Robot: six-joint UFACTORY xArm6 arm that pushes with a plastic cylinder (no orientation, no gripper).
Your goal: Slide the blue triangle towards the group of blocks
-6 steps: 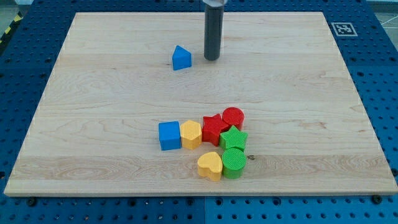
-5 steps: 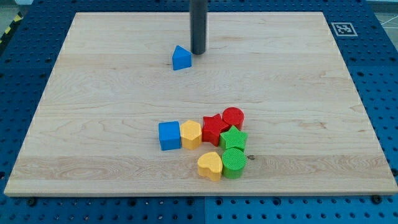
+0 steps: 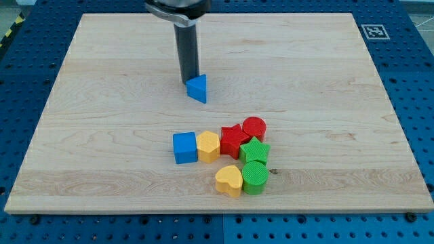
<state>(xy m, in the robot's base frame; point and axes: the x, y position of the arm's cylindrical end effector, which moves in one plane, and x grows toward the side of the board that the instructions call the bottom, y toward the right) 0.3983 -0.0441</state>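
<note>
The blue triangle (image 3: 198, 89) lies on the wooden board (image 3: 102, 102), above the group of blocks. My tip (image 3: 188, 83) touches its upper left side. The group sits lower in the view: a blue square (image 3: 184, 148), a yellow hexagon (image 3: 208, 146), a red star (image 3: 233, 141), a red cylinder (image 3: 254, 127), a green star (image 3: 255, 151), a green cylinder (image 3: 255, 177) and a yellow heart (image 3: 229, 180). The blocks in the group touch one another.
The board rests on a blue perforated table (image 3: 420, 102). A black-and-white marker tag (image 3: 373, 31) sits at the board's top right corner.
My rod moved left and then down the view, behind the blue triangle. The triangle slid down the view toward the group and turned. The group has not moved.
</note>
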